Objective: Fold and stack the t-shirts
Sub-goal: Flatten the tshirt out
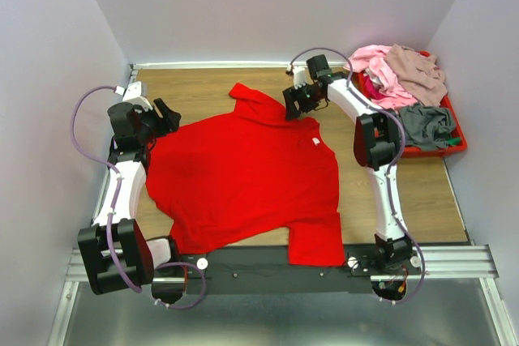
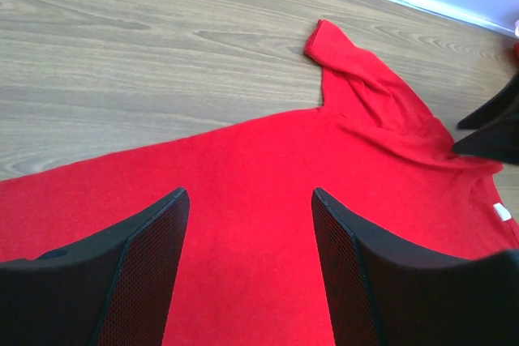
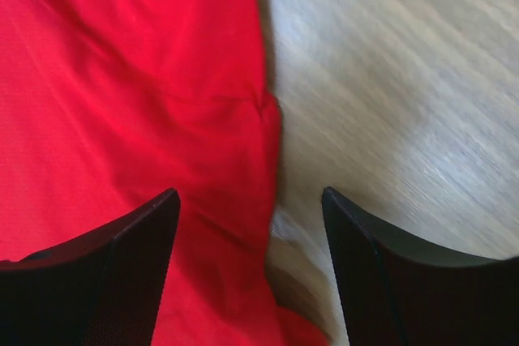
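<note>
Bright red short-sleeved fabric t-shirt (image 1: pixel 243 176): it lies spread out in the middle of the light wooden table (image 1: pixel 203 87), mostly flat with shallow wrinkles. One near corner reaches over the dark rail at the table's near edge.
Small white neck label (image 1: pixel 316 142): it shows on the red shirt, on the side toward the right arm.
Sleeve (image 2: pixel 349 62): it points toward the far wall and lies flat on the wood, its end slightly turned.
Left gripper (image 1: pixel 166 115): it sits at the shirt's left edge. In the left wrist view its black fingers (image 2: pixel 154 241) are spread apart above the red cloth (image 2: pixel 268 200), with nothing pinched between them.
Right gripper (image 1: pixel 293 103): it sits at the far side of the shirt, just beside the sleeve. In the right wrist view its jaws stand spread, one finger (image 3: pixel 138 241) over the red fabric (image 3: pixel 122 103) and the other over bare wood (image 3: pixel 405 79). The shirt's edge runs between them, ungripped.
Rigid red plastic tray (image 1: pixel 454 147): it stands at the far right corner of the table, well apart from the spread shirt.
Pile in the tray: a crumpled pink shirt (image 1: pixel 375 66), a mauve-beige shirt (image 1: pixel 418 70) and a grey shirt (image 1: pixel 426 123) are heaped together, unfolded, the grey one nearest.
</note>
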`<action>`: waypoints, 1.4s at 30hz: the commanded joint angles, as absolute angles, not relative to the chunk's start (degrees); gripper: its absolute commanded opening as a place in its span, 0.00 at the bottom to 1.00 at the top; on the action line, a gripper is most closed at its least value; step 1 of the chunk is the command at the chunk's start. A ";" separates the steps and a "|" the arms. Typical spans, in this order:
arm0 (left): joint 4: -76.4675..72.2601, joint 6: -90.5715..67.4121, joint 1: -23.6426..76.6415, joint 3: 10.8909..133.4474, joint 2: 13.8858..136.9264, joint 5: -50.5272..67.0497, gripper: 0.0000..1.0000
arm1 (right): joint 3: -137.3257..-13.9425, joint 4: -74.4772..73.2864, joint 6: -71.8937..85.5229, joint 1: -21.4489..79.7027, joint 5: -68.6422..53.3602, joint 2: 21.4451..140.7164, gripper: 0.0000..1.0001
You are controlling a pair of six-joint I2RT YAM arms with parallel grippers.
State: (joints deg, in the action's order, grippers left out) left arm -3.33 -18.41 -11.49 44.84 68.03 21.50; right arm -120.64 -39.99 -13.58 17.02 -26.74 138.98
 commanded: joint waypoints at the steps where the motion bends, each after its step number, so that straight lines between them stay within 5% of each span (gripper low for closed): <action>1: -3.25 -17.67 -11.16 44.56 67.41 20.57 0.70 | -124.10 -42.45 -8.27 17.49 -15.65 141.06 0.77; 5: -3.25 -17.75 -11.16 44.56 67.41 20.74 0.70 | -121.82 -42.63 -7.65 17.49 -18.18 142.12 0.70; 14: -3.34 -17.75 -11.16 44.65 67.32 21.36 0.70 | -113.65 -43.86 -8.96 17.49 -23.73 139.14 0.33; 16: -3.34 -17.84 -11.25 44.65 67.24 21.53 0.70 | -111.90 -43.86 -9.23 17.49 -21.98 138.08 0.20; 22: -3.43 -17.93 -11.25 44.47 66.71 21.53 0.70 | -106.19 -43.77 -10.37 16.44 -15.92 132.02 0.01; 35: -4.13 -18.46 -11.25 44.21 66.09 23.29 0.70 | -82.62 -43.68 -19.58 12.39 -9.58 114.28 0.01; 36: -4.13 -18.54 -11.25 44.21 66.01 23.38 0.70 | -82.88 -43.68 -20.12 12.39 -9.93 113.39 0.09; 37: -4.22 -18.54 -11.25 44.30 66.18 23.47 0.70 | -83.75 -43.68 -20.47 12.39 -10.11 112.94 0.33; 38: -4.39 -18.63 -11.16 44.21 66.18 23.47 0.70 | -84.98 -43.68 -20.57 12.39 -10.28 112.94 0.42; 40: -4.39 -18.63 -11.25 44.12 66.27 23.47 0.70 | -88.57 -43.68 -20.39 12.39 -12.03 114.16 0.58; 42: -4.39 -18.54 -11.16 44.12 66.36 23.38 0.70 | -95.51 -43.68 -19.34 12.30 -15.18 118.01 0.62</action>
State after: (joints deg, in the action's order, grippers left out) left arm -3.40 -18.48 -11.49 44.84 67.48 21.71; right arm -87.09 -44.07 -18.76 12.27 -12.12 115.26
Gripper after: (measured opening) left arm 0.701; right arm 0.594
